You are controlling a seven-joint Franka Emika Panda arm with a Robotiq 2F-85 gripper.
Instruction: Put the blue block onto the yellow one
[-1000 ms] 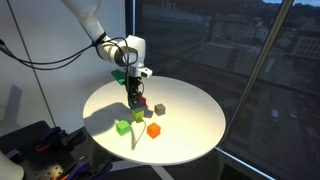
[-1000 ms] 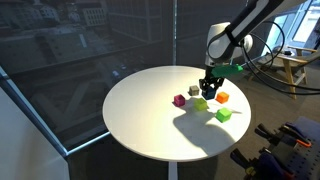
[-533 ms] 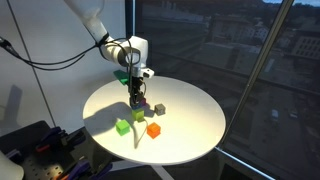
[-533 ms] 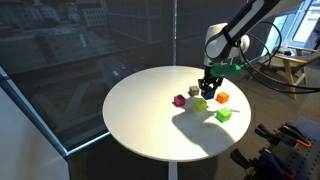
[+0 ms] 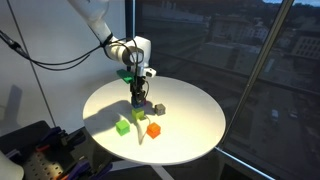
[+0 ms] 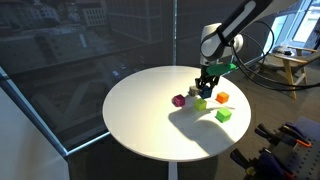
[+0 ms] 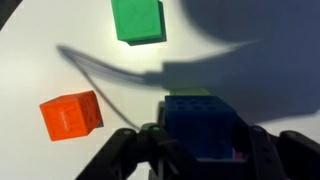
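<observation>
My gripper (image 7: pixel 205 150) is shut on the blue block (image 7: pixel 205 122), which fills the lower middle of the wrist view. A thin edge of the yellow block (image 7: pixel 190 93) shows just beyond the blue block, underneath it. In both exterior views the gripper (image 5: pixel 137 95) (image 6: pixel 205 88) hangs low over the cluster of cubes on the round white table (image 5: pixel 190 135), just above the yellow block (image 5: pixel 139 115) (image 6: pixel 200 103). The blue block does not touch the yellow one.
A lime-green cube (image 7: pixel 137 18) (image 5: pixel 123 126) (image 6: pixel 224 115) and an orange cube (image 7: pixel 71 115) (image 5: pixel 154 130) (image 6: pixel 222 97) lie nearby. A grey cube (image 5: pixel 159 109) (image 6: pixel 192 91) and a magenta cube (image 5: pixel 143 101) (image 6: pixel 180 100) sit beside the gripper. Large windows stand behind the table.
The gripper has shifted slightly over the cube cluster with the blue block still held. The cubes on the table have not moved.
</observation>
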